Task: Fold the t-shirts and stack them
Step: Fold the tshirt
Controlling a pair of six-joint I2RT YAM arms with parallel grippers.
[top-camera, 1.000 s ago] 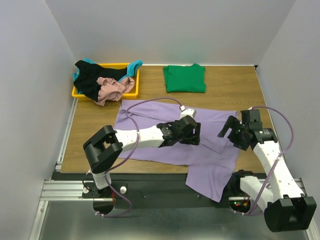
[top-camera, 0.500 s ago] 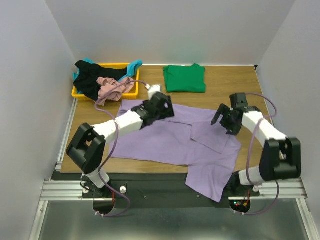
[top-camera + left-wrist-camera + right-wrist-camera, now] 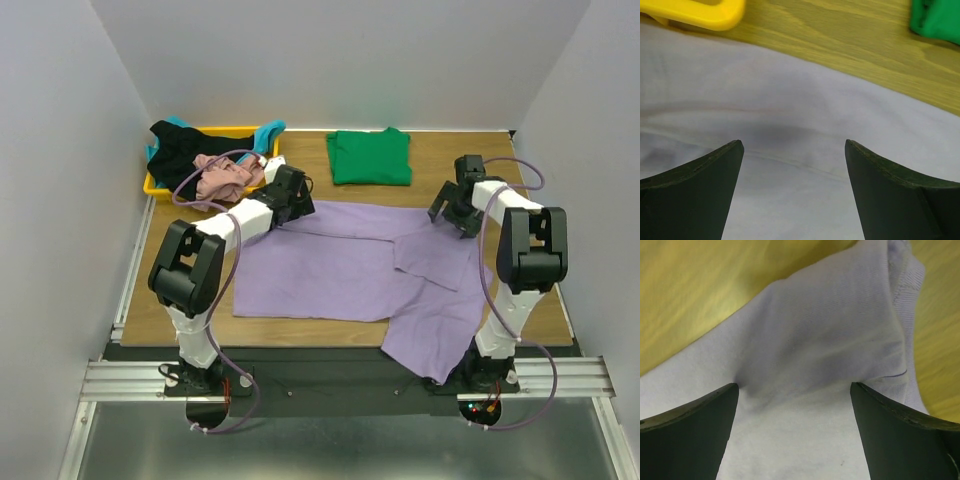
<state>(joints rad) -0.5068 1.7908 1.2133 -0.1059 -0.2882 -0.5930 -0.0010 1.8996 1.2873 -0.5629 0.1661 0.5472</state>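
Note:
The lavender purple t-shirt [image 3: 340, 265] lies spread flat across the table, one part hanging over the near edge. My left gripper [image 3: 291, 196] is open over its far left edge; the cloth [image 3: 790, 125] fills the gap between the jaws. My right gripper [image 3: 452, 213] is open over the far right corner, where the cloth [image 3: 830, 330] bunches up. A folded green t-shirt [image 3: 370, 157] lies at the back centre. The black [image 3: 180, 158], dusty pink [image 3: 228, 176] and teal [image 3: 268, 131] shirts are piled in the yellow tray [image 3: 265, 184].
The yellow tray's corner [image 3: 695, 12] sits just beyond the left gripper. Bare wood [image 3: 700, 285] shows past the shirt at the right gripper. White walls close in on three sides.
Both arms have swung from the shirt's middle to its far edge, left to the far left, right to the far right. The shirt now lies slightly further right and back.

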